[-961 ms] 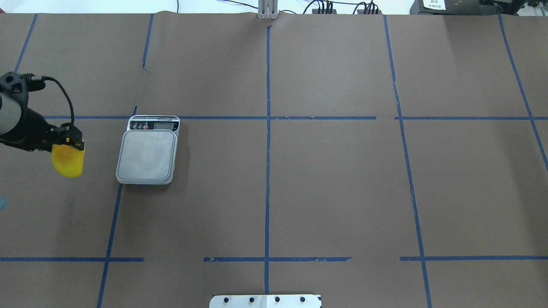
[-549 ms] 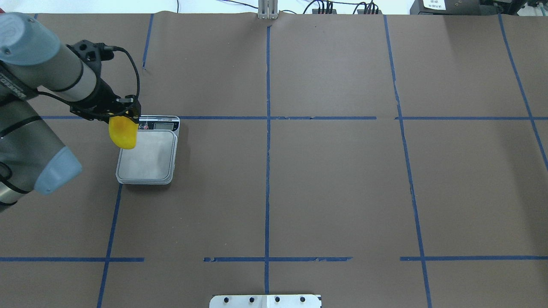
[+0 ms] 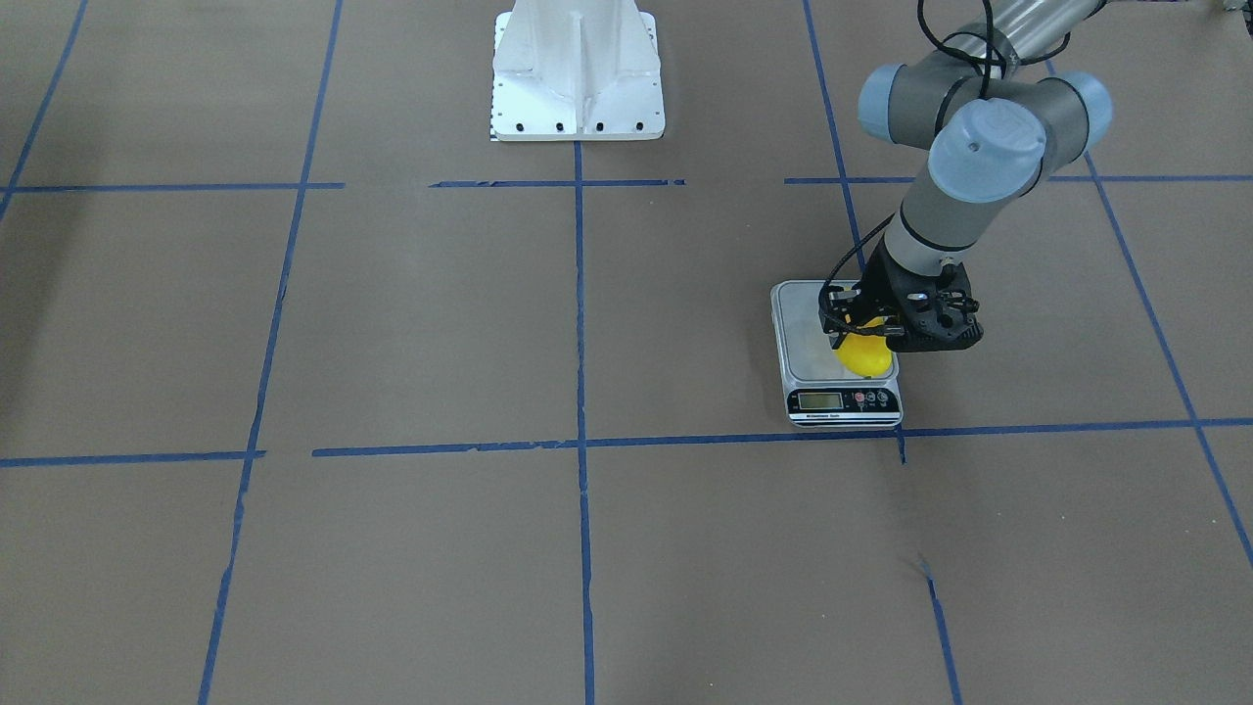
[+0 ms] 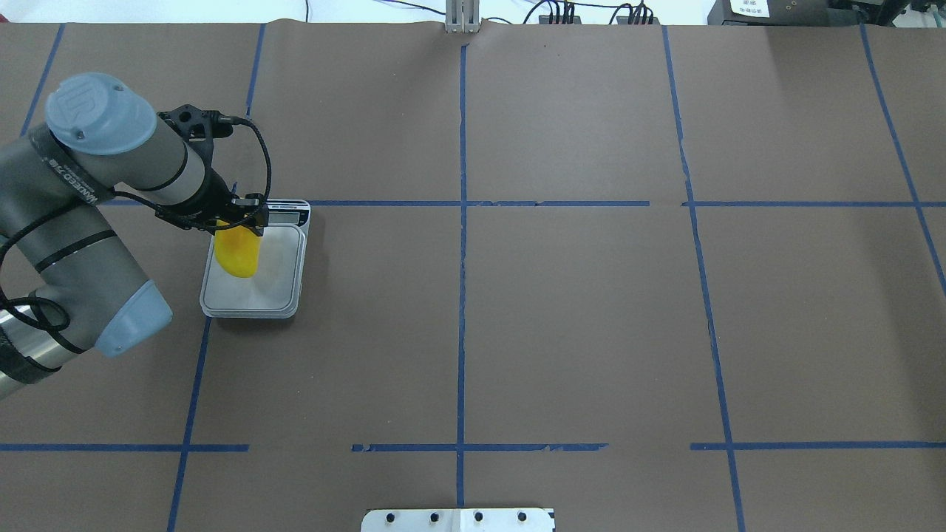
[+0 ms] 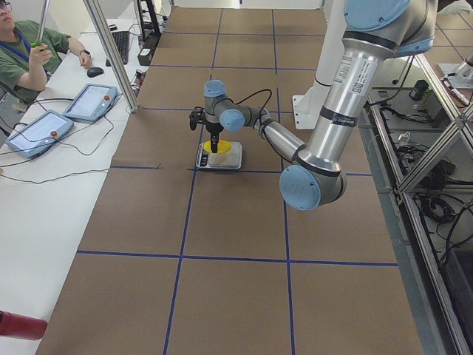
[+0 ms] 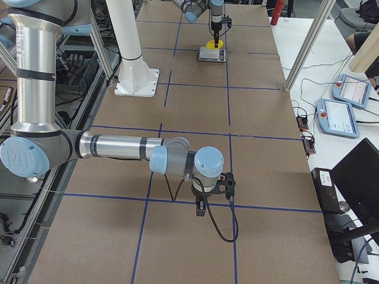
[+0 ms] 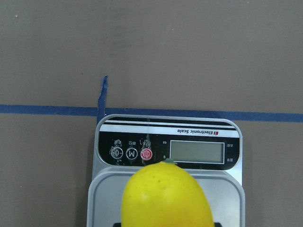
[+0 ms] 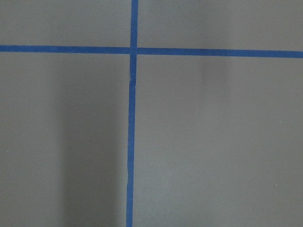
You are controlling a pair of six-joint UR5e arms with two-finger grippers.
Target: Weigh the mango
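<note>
The yellow mango hangs from my left gripper, which is shut on its upper end. It is over the left part of the grey kitchen scale's platform, near the display end. I cannot tell whether it touches the platform. The front-facing view shows the mango below the gripper, just behind the scale's display. In the left wrist view the mango fills the lower middle before the scale's buttons. My right gripper shows only in the right side view, pointing down above the table; I cannot tell its state.
Blue tape lines divide the brown table cover into squares. The white robot base plate sits at the table's near-robot edge. Operators' tablets lie on a side bench beyond the table.
My left arm has carried the mango rightward from the table's left edge to over the scale's platform, and it now hangs lower over it.
</note>
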